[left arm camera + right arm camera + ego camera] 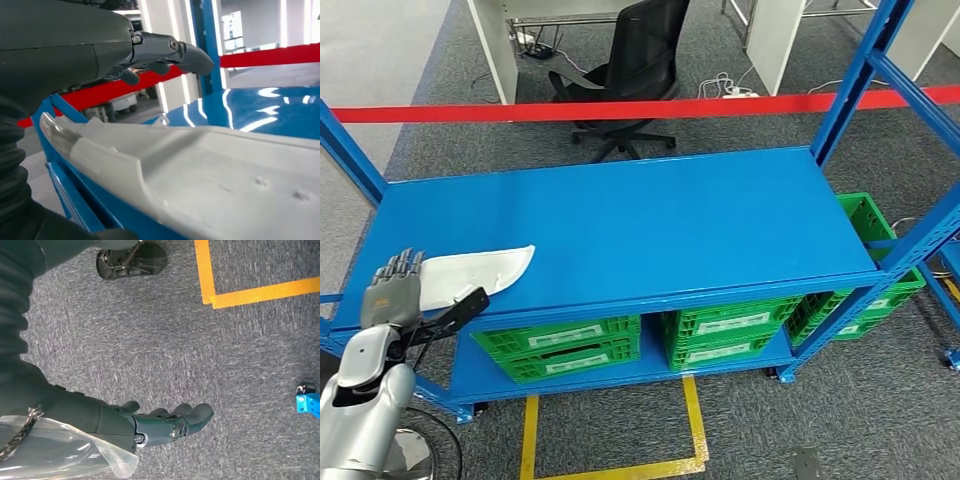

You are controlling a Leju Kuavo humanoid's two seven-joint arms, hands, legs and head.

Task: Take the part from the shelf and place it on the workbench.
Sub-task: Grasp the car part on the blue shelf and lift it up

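The part point(475, 275) is a long, flat white moulded piece with a pointed end. It lies on the top board of the blue shelf point(637, 220), near the shelf's front left corner. My left hand point(395, 290) is at the part's left end, its fingers stretched out over it and its dark wrist camera mount along the shelf's front edge. In the left wrist view the fingers point(170, 50) hover above the part point(211, 175) with a gap between them. My right hand point(166, 422) hangs over the grey carpet, fingers extended, holding nothing.
Green crates point(561, 345) stand on the lower shelf board, with more at the right end point(867, 230). Blue uprights point(860, 80) rise at the shelf's corners. A red tape barrier point(622, 108) and an office chair point(629, 70) lie behind. Yellow floor lines point(693, 420) mark the carpet in front.
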